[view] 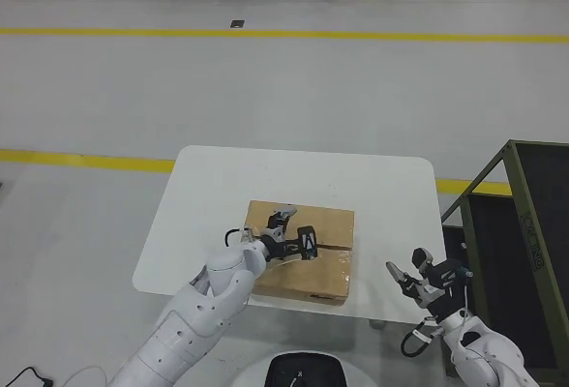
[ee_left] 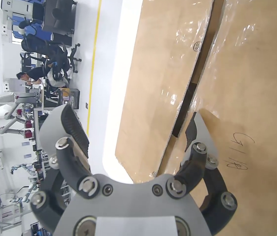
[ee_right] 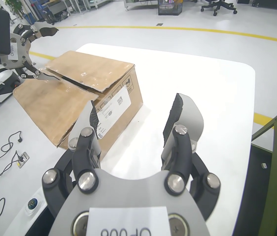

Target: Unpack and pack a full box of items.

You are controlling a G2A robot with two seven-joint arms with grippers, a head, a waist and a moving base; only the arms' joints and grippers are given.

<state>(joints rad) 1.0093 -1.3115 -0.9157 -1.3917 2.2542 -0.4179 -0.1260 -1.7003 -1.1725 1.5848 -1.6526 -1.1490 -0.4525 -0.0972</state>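
A closed brown cardboard box (view: pixel 314 266) lies in the middle of the white table (view: pixel 381 184). Its two top flaps (ee_right: pixel 84 71) meet at a slightly raised seam with a dark gap. My left gripper (view: pixel 268 224) stands open over the box's left end. One fingertip (ee_left: pixel 198 124) rests at the seam (ee_left: pixel 190 92) and the other finger (ee_left: pixel 67 121) hangs out past the box edge. In the right wrist view the box (ee_right: pixel 54 99) and the left gripper (ee_right: pixel 51 55) show farther off. My right gripper (ee_right: pixel 136 114) is open and holds nothing, above the table's front right corner (view: pixel 407 263), apart from the box.
A dark green cart (view: pixel 536 252) stands against the table's right side. Cables and a power strip (ee_right: pixel 20 159) lie on the floor beside the table. Bare tabletop stretches behind the box and to its right.
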